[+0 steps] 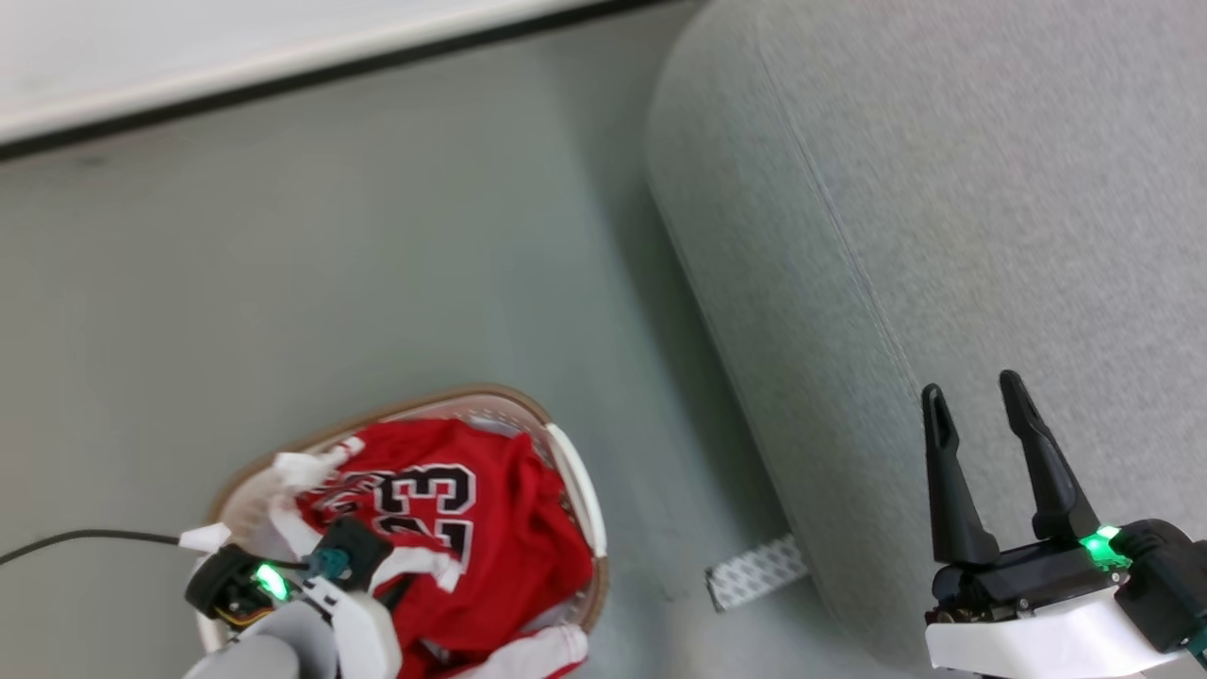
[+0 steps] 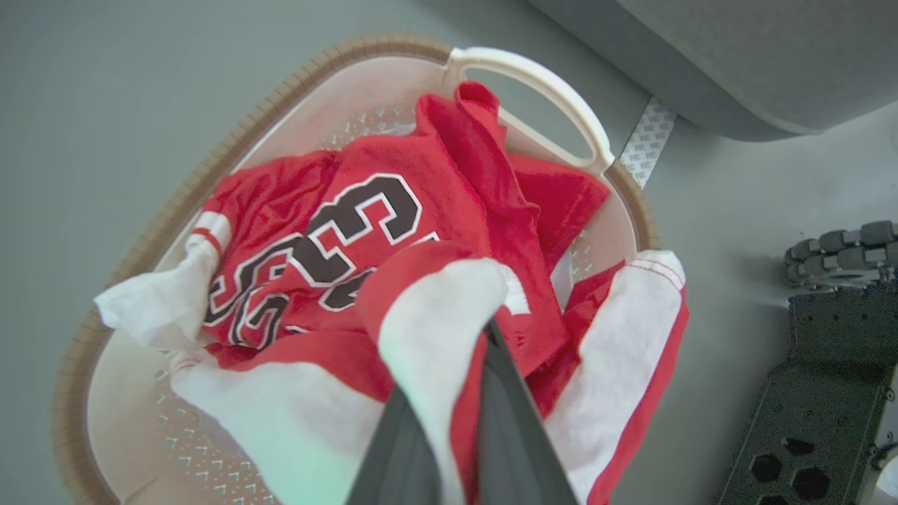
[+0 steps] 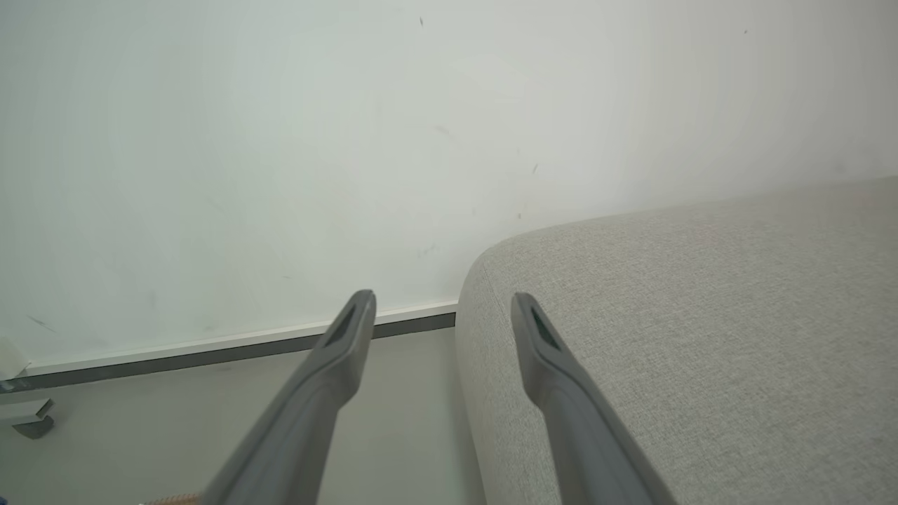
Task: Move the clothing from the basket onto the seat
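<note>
1. Large light-grey fabric-upholstered seat (image 1: 943, 189), with rounded edge: its long axis and stitched seam are seen running from the head view's lower right towards its top.
2. Oval white plastic laundry basket (image 1: 577, 490), brown-rimmed, is set on the grey floor (image 1: 330, 264) left of the seat, a short gap away. In the left wrist view its long axis is directed lower left to upper right, handle end towards the seat.
3. Red sports clothing (image 1: 514, 538) is heaped in the basket, the "23" uppermost. One red-and-white piece is draped over the rim.
4. Right gripper (image 1: 976, 394): fingers are spread wide above the seat's edge; nothing is held.
5. Left gripper (image 2: 459, 365): fingers are pressed together on a white-and-red fold of the clothing.
6. White patterned strip (image 1: 754, 573) is laid at the seat's base.
</note>
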